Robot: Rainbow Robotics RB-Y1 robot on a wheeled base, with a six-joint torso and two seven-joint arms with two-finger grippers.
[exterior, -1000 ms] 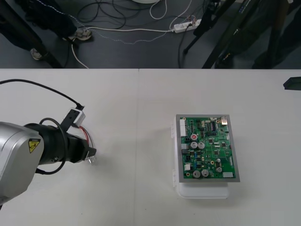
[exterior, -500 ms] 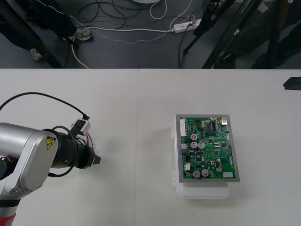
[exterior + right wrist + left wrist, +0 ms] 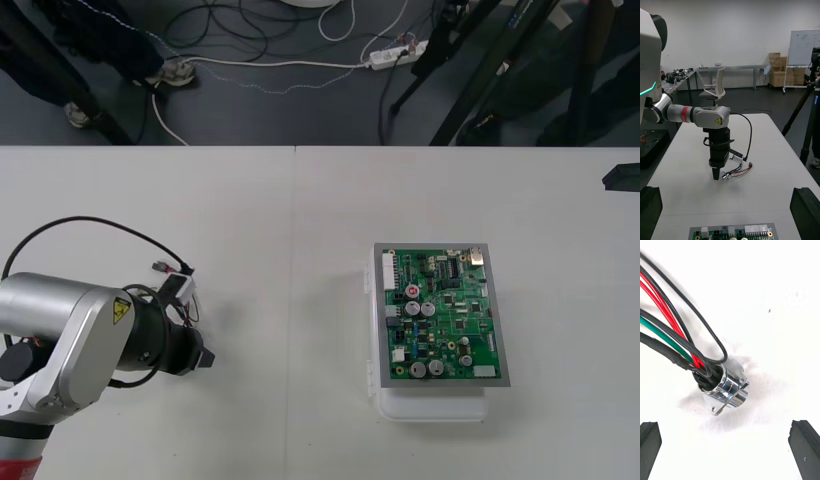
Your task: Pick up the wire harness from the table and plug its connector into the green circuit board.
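Note:
The wire harness [image 3: 688, 348] lies on the table, its red, black and green wires running into a round metal socket [image 3: 728, 388] with a flange. My left gripper [image 3: 725, 424] hangs open just over that socket, one finger at each side and nothing between them. In the right wrist view the left gripper [image 3: 716, 174] points straight down beside the socket [image 3: 726, 175], with the wires [image 3: 740, 170] trailing off to a small black plug [image 3: 750, 164]. The green circuit board [image 3: 441, 315] sits on its white base at the right. My right gripper [image 3: 728, 190] is open, parked at the table's right edge [image 3: 621, 177].
The silver left arm [image 3: 70, 335] with its looping black cable covers the near left of the table. A seam in the table top [image 3: 293, 300] runs between the harness and the board. A wide stretch of bare table separates them.
The left arm has swung toward the table's near edge and turned down over the harness. The socket, visible from above earlier, now sits under the gripper.

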